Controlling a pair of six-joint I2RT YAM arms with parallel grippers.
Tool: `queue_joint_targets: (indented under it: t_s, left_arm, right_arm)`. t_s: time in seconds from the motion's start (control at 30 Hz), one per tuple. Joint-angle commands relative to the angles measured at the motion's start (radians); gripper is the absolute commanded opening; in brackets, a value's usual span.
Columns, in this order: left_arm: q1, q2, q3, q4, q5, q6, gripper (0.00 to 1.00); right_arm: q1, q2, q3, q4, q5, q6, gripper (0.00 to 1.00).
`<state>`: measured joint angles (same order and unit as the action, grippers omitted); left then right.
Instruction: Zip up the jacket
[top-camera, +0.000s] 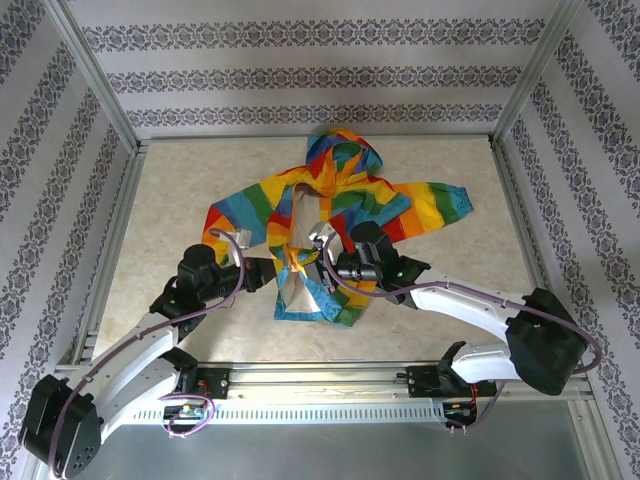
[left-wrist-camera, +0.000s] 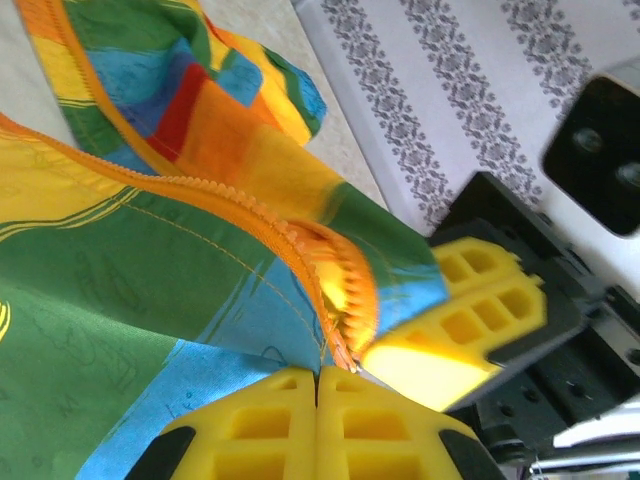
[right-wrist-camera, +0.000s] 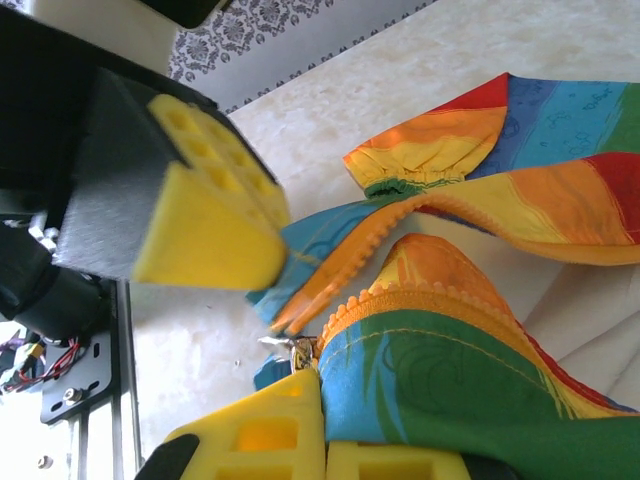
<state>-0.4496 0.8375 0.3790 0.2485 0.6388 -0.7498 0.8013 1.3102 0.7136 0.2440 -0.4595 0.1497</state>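
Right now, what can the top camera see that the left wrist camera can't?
The top view gives the whole jacket spread on the table, with its hood, both sleeves and both arms. The left wrist view gives the orange zipper teeth up close, the two rows apart. Both share the left gripper and right gripper, meeting at the zipper's bottom end.

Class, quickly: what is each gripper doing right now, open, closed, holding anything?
Left gripper: closed, pinching the jacket at the lower end of its zipper.
Right gripper: closed on the jacket's edge by the zipper.
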Motion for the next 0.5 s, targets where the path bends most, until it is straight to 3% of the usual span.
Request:
queue_joint_targets:
  t_s: [0.0, 0.17, 0.27, 0.47]
  left_arm:
    - [-0.048, -0.030, 0.046, -0.074, 0.033, 0.054, 0.00]
    - [-0.080, -0.085, 0.052, -0.139, 0.006, 0.056, 0.00]
    - [-0.078, -0.146, 0.054, -0.225, -0.074, 0.088, 0.00]
    - [-0.053, -0.202, 0.018, -0.160, -0.111, 0.077, 0.00]
  right_arm:
    - [0.003, 0.017, 0.038, 0.051, 0.024, -0.015, 0.00]
    - [0.003, 0.020, 0.045, 0.060, 0.060, -0.013, 0.00]
    - [0.002, 0.014, 0.034, 0.078, 0.050, -0.011, 0.00]
    - [-0.027, -0.017, -0.019, 0.177, -0.087, 0.050, 0.00]
